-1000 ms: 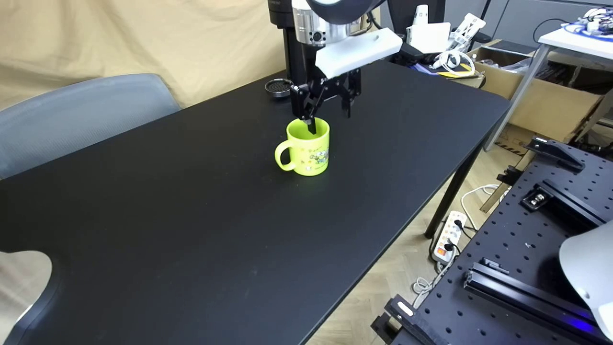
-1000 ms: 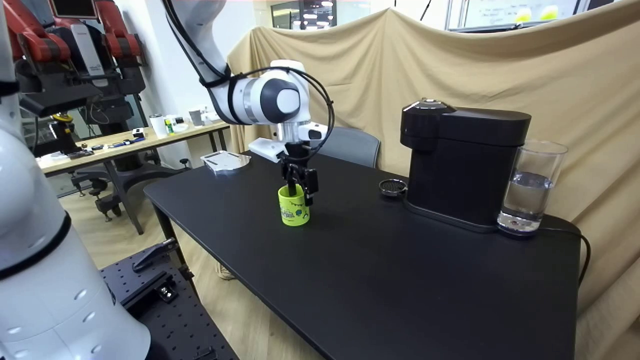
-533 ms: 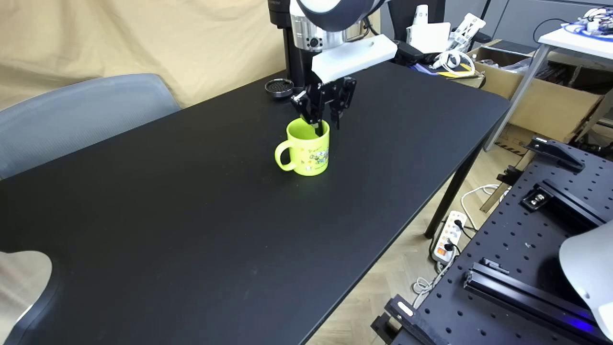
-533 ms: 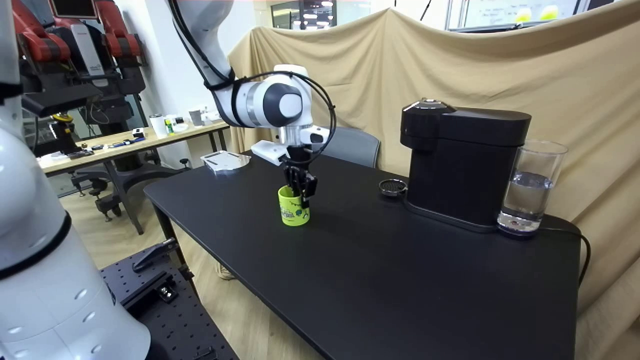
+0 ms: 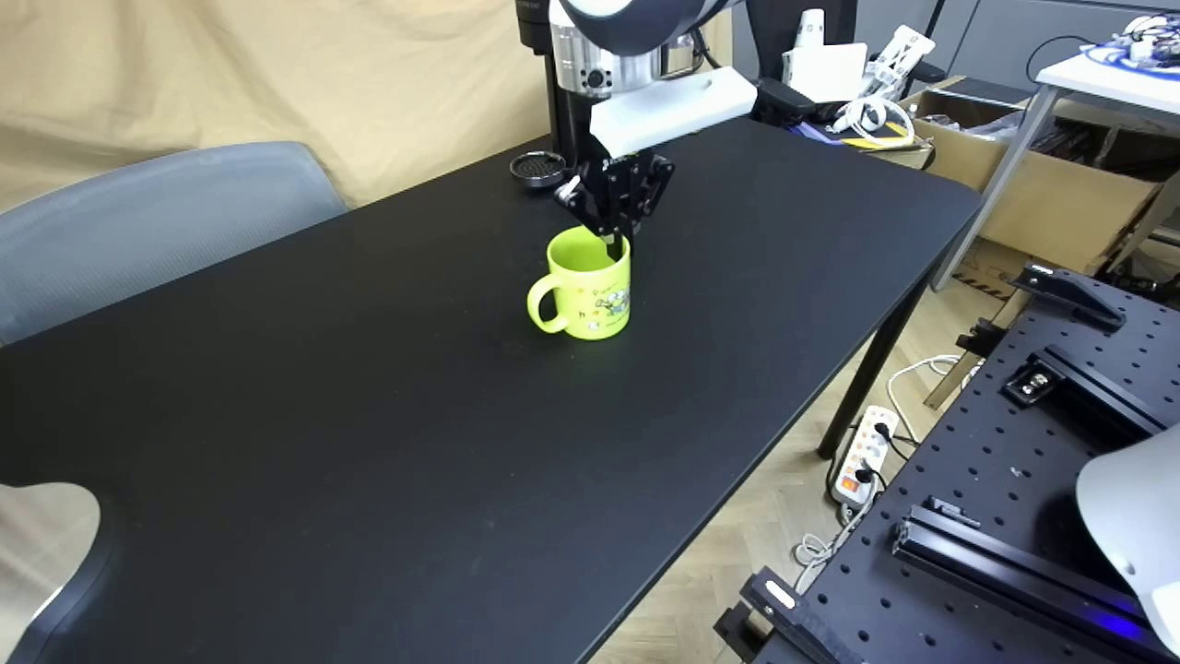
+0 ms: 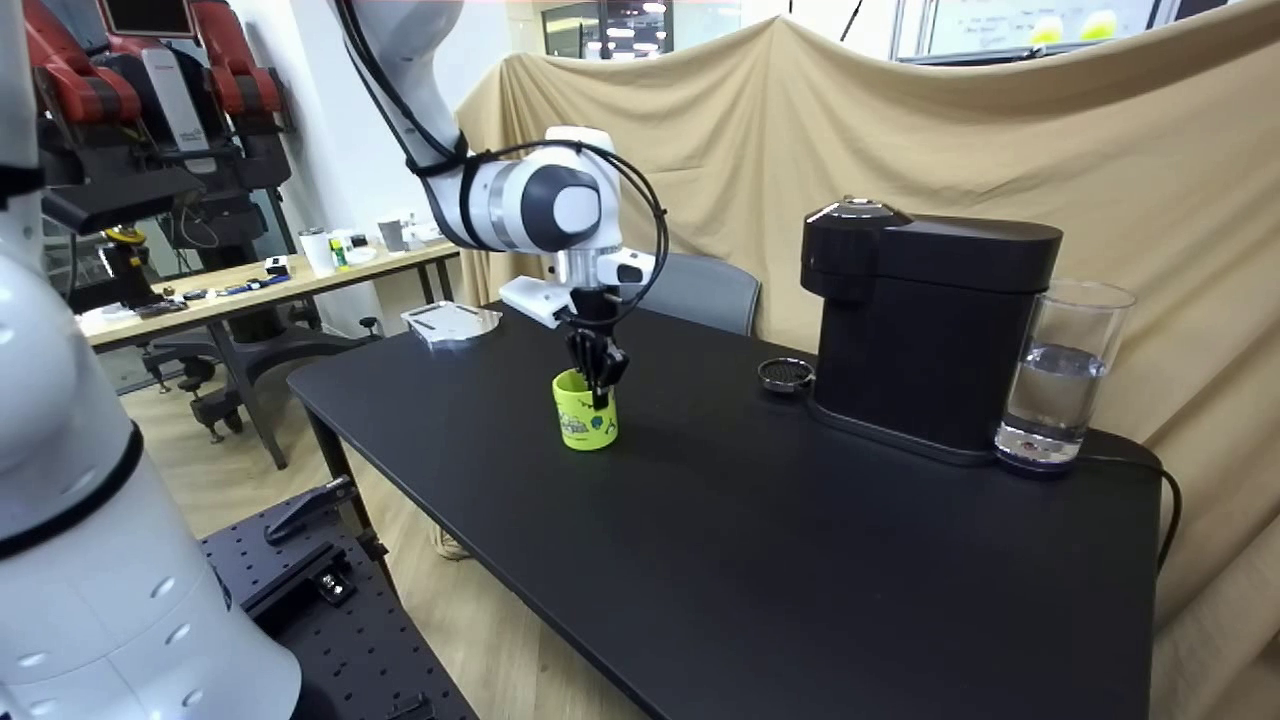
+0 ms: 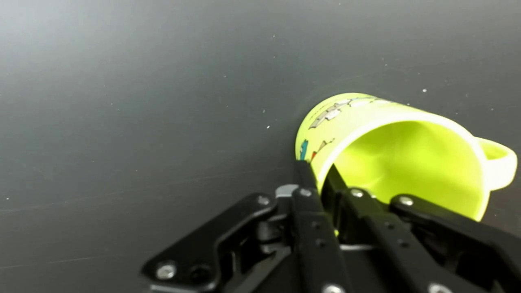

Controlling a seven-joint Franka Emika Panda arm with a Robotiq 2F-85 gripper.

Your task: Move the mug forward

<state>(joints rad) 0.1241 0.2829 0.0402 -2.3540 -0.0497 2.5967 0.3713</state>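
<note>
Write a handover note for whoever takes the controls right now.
Gripper: shut on the mug, fingers pinching its side wall, one inside, one outside.
Where things are: the mug looks upright on the black table; a slight lift can't be ruled out. Its handle is roughly opposite the fingers.
Done: grip taken.
Left: probably the forward move, then setting down and letting go. No target spot is marked in the pictures.

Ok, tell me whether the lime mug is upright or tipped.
Upright: in both exterior views the mug stands mouth up, base toward the table; the wrist view shows the pincer closed on its rim.
</note>
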